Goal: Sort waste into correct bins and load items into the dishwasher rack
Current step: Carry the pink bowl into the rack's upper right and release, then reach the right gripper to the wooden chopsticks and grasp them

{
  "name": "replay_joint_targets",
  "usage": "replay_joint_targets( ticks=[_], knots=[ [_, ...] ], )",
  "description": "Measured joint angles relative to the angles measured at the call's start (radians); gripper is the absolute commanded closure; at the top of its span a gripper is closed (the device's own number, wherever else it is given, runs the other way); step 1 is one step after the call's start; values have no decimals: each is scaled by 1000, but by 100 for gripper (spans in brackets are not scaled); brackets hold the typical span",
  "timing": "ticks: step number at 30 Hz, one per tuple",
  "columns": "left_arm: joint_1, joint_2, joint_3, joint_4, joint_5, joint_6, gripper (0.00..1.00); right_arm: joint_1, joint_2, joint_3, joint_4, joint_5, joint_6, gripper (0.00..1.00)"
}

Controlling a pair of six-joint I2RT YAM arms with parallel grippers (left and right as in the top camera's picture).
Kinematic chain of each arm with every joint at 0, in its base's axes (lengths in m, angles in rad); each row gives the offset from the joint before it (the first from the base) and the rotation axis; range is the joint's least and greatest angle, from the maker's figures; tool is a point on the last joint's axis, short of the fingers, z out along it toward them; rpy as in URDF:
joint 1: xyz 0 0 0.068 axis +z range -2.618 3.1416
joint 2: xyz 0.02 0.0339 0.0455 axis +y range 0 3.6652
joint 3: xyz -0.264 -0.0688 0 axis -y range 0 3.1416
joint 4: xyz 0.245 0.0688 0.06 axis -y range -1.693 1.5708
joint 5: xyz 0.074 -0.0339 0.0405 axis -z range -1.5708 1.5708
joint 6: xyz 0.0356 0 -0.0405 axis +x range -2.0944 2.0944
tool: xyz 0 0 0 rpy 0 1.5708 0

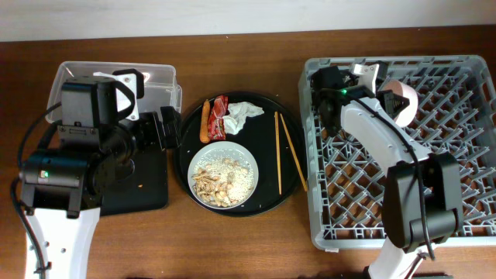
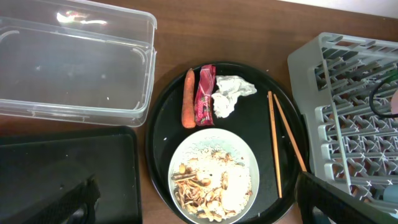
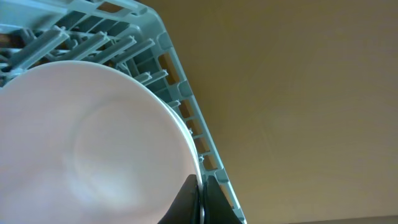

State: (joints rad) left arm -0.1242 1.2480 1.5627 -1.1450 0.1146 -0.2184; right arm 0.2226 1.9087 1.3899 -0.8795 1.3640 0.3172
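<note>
My right gripper is shut on the rim of the small white bowl, held on edge at the far side of the grey dishwasher rack. My left gripper is open and empty, above the round tray's left edge. The wide pale bowl holds rice and shell scraps. The orange stick, red wrapper, white tissue and chopsticks lie on the tray. I cannot make out the light-blue cup.
The clear tub stands at the far left with the shallow black rectangular tray in front of it, both partly under my left arm. The big round black tray sits between them and the rack.
</note>
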Motion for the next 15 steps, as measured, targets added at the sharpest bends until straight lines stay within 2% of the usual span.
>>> replay_joint_targets(
  ticks=[5, 6, 7, 8, 9, 10, 11, 15],
  knots=[
    [0, 0, 0, 0, 0, 0, 1, 83, 8, 0, -53, -55, -1, 96],
    [0, 0, 0, 0, 0, 0, 1, 100, 13, -1, -57, -65, -3, 92],
    [0, 0, 0, 0, 0, 0, 1, 117, 18, -1, -63, -75, -3, 83],
    [0, 0, 0, 0, 0, 0, 1, 126, 21, -1, -72, -83, -5, 70],
    [0, 0, 0, 0, 0, 0, 1, 138, 21, -1, -97, -96, -6, 48],
    [0, 0, 0, 0, 0, 0, 1, 149, 21, -1, -121, -105, 0, 38],
    [0, 0, 0, 0, 0, 0, 1, 158, 21, -1, -143, -110, 15, 32],
    [0, 0, 0, 0, 0, 0, 1, 187, 6, 2, -275, -172, 128, 23]
  ],
)
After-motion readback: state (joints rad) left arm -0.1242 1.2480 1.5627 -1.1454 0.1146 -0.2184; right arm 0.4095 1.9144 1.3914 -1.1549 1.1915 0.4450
